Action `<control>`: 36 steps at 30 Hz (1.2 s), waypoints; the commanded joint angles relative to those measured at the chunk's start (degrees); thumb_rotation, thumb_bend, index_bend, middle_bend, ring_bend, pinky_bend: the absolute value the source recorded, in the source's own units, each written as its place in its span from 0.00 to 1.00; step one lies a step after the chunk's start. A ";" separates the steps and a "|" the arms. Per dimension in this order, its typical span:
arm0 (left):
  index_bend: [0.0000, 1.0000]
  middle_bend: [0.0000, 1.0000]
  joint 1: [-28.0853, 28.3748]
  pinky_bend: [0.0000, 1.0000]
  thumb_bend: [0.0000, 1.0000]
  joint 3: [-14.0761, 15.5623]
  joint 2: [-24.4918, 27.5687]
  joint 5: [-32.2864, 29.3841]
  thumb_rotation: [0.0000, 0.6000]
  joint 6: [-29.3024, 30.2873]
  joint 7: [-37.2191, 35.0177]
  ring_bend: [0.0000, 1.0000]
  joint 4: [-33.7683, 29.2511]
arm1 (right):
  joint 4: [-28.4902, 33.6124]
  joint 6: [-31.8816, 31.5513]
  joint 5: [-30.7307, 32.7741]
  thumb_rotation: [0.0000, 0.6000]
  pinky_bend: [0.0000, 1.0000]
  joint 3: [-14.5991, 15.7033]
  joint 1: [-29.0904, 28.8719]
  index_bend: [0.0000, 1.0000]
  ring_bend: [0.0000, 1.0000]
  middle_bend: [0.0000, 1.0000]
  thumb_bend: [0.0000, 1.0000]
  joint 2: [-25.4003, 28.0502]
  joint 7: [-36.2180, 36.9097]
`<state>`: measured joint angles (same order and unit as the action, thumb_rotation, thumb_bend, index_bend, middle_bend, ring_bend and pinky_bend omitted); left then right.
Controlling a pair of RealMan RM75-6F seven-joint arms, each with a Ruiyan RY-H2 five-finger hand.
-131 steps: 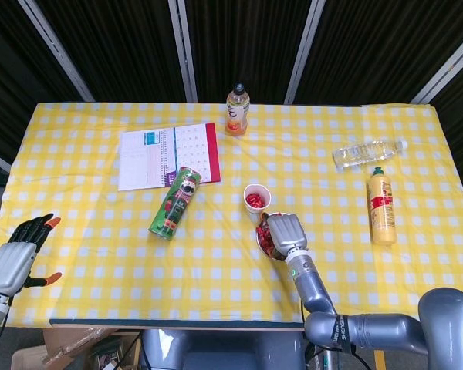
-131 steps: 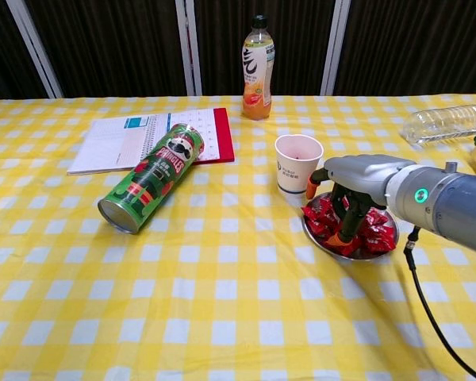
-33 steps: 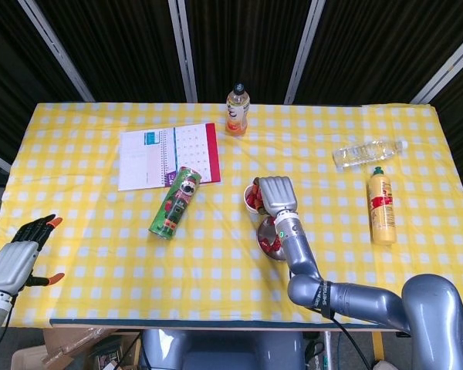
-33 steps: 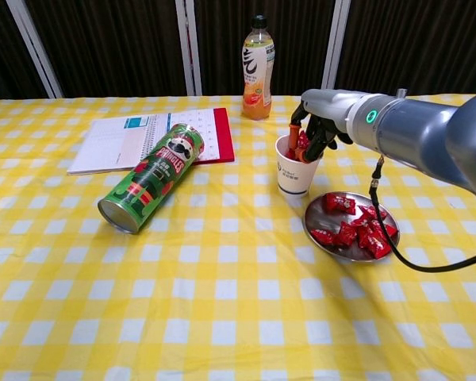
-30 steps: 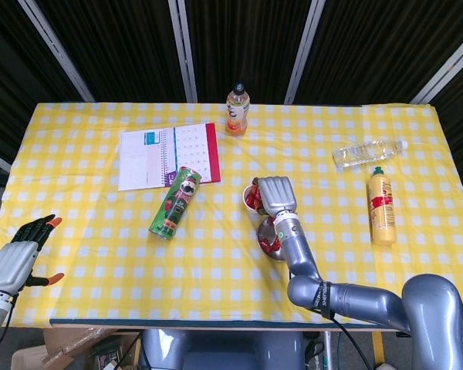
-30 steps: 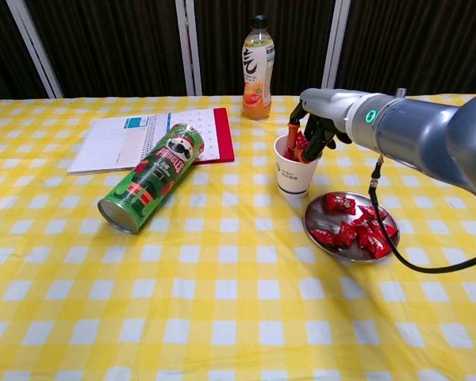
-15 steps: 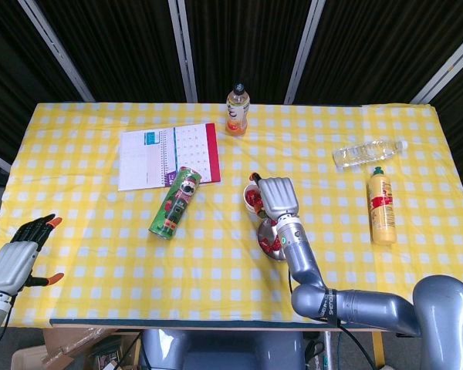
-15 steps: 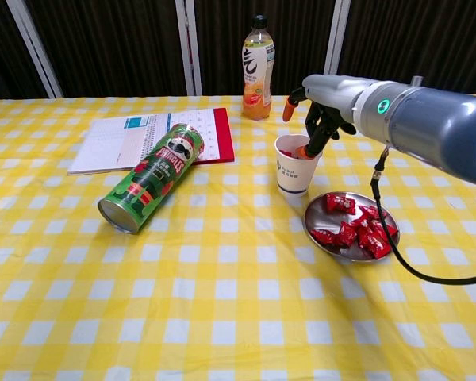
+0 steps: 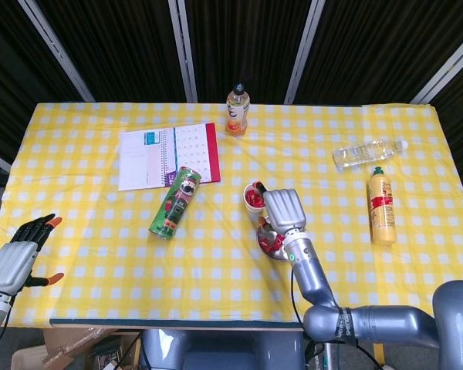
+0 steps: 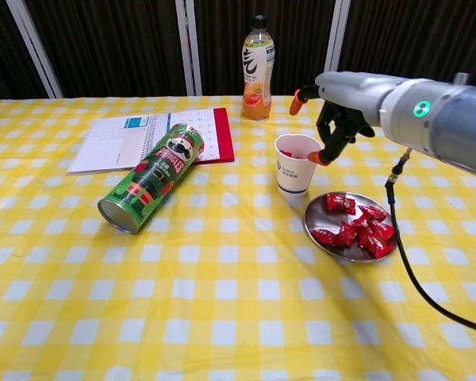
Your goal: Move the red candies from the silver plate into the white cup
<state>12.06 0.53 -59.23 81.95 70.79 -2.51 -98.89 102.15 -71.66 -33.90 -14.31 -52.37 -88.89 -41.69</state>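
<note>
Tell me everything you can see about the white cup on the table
The white cup is a small paper-looking cup with a small dark logo on its side. It stands upright on the yellow checked tablecloth, just behind and left of the silver plate. Red candies lie inside. The right hand hovers at its right rim, holding nothing; contact is unclear.

Colours and patterns across the table

A yellow-and-white checked cloth (image 10: 222, 317) is spread over the whole table; red candies (image 10: 353, 225) are seen on the silver plate (image 10: 316, 236) right of centre, beside the white cup (image 10: 295, 164). A green can (image 10: 149, 178) with red lettering is shown left of centre, an orange bottle (image 10: 257, 57) at top centre, and orange fingertips (image 10: 295, 103) on the grey right hand (image 10: 341, 107).
</note>
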 commanded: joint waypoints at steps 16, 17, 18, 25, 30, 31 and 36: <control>0.00 0.00 -0.89 0.00 0.03 0.19 -1.57 4.34 1.00 4.21 -0.38 0.00 3.68 | 0.31 -0.74 0.81 1.00 0.81 8.47 6.71 0.17 0.75 0.72 0.33 -2.36 -0.63; 0.00 0.00 -0.90 0.00 0.03 0.22 -1.65 4.43 1.00 4.26 -0.56 0.00 3.84 | -0.07 -0.57 1.00 1.00 0.81 8.43 6.71 0.17 0.75 0.72 0.32 -2.64 -0.71; 0.00 0.00 -0.92 0.00 0.03 0.24 -1.73 4.46 1.00 4.26 -0.83 0.00 3.98 | -0.57 -0.38 1.27 1.00 0.81 8.35 6.72 0.17 0.75 0.72 0.31 -2.98 -0.84; 0.00 0.00 -0.76 0.00 0.03 0.22 -1.73 4.11 1.00 3.76 -1.58 0.00 4.13 | -2.00 1.00 3.56 1.00 0.81 7.53 6.75 0.15 0.74 0.72 0.26 -3.57 -1.54; 0.00 0.00 -0.73 0.00 0.03 0.28 -1.56 3.83 1.00 3.42 -1.88 0.00 3.98 | -3.85 2.00 4.76 1.00 0.81 6.83 6.68 0.15 0.74 0.72 0.26 -3.94 -1.63; 0.00 0.00 -0.73 0.00 0.03 0.28 -1.53 3.77 1.00 3.37 -1.93 0.00 3.95 | -4.47 2.35 5.02 1.00 0.81 6.68 6.66 0.15 0.74 0.72 0.26 -4.04 -1.59; 0.00 0.00 -0.63 0.00 0.03 0.21 -1.46 3.41 1.00 3.07 -1.74 0.00 3.51 | -7.08 3.88 6.42 1.00 0.81 5.99 6.71 0.22 0.74 0.72 0.26 -4.42 -1.16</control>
<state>11.41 0.74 -60.71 85.43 73.92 -4.29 -95.32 95.73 -68.31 -27.95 -8.05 -45.70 -93.15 -43.08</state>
